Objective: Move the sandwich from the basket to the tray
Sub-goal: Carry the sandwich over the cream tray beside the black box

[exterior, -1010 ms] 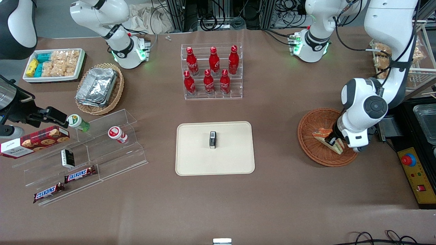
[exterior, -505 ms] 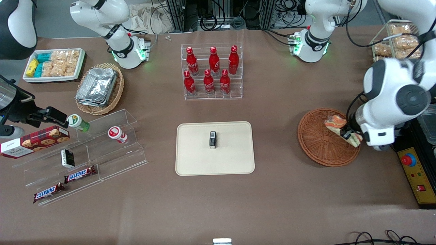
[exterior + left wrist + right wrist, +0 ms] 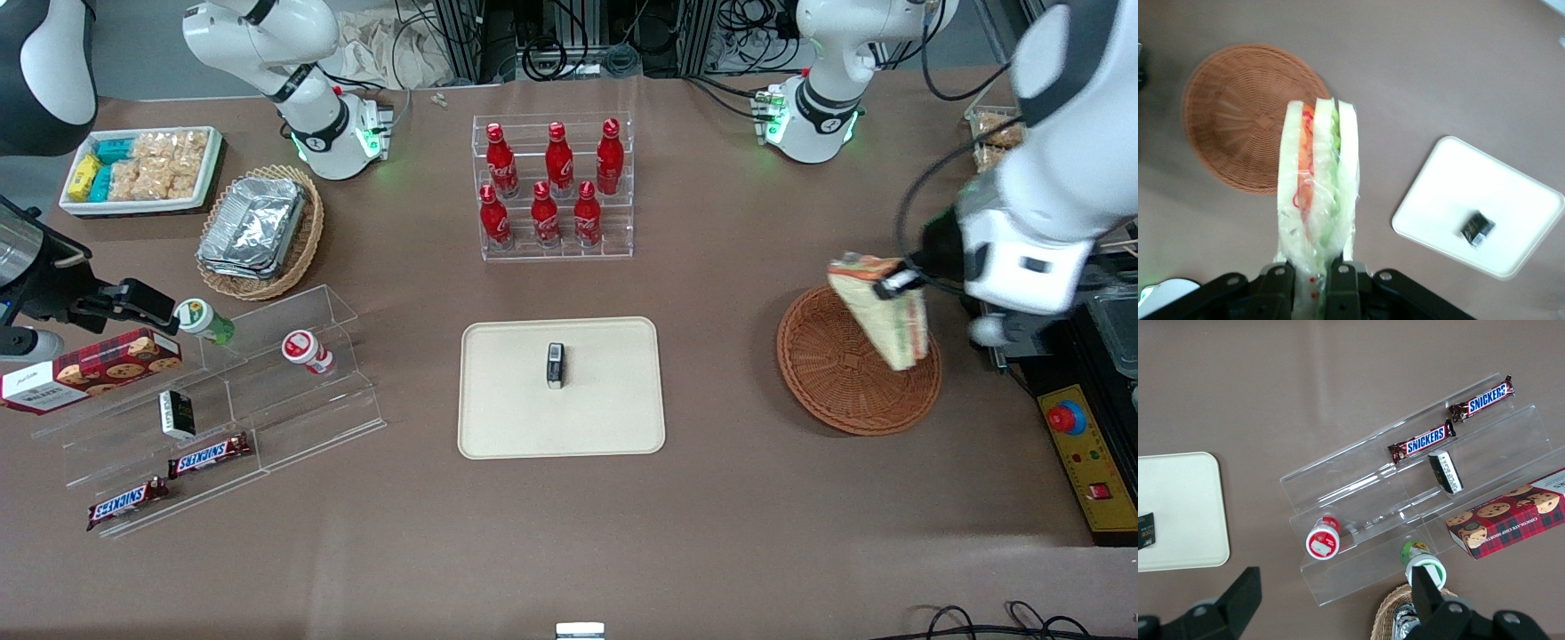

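My left gripper is shut on the sandwich, a plastic-wrapped wedge of white bread with orange and green filling, held high above the reddish-brown wicker basket. The wrist view looks down along the sandwich, its wrapped end pinched between the black fingers, with the gripper over the table beside the basket. The cream tray lies at the table's middle, toward the parked arm from the basket, and the same tray appears in the wrist view.
A small black packet lies on the tray's middle. A clear rack of red bottles stands farther from the front camera than the tray. A black box with a red button sits at the working arm's table end.
The gripper has lifted the sandwich out of the basket and risen well above it. The sandwich now hangs in the air and the basket is empty.
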Robot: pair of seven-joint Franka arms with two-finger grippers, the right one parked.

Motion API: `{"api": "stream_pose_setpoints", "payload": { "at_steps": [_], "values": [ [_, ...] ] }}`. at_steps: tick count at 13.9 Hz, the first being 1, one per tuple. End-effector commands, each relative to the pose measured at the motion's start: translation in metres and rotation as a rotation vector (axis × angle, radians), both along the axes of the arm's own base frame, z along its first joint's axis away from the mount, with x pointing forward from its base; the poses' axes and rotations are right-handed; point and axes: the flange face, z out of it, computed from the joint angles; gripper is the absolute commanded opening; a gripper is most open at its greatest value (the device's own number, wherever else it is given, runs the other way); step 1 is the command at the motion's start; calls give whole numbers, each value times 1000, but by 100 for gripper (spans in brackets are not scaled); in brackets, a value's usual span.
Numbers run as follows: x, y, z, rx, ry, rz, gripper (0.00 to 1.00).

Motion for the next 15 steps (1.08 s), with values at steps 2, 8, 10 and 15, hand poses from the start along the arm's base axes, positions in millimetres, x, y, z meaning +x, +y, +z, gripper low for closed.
{"api": "stream_pose_setpoints", "payload": {
  "at_steps": [2, 8, 10, 15],
  "values": [
    [15, -106, -76, -50, -42, -187, 0],
    [25, -213, -259, 22, -43, -292, 0],
    [20, -232, -292, 37, -52, -329, 0],
    [3, -253, -329, 80, -33, -363, 0]
  ]
}}
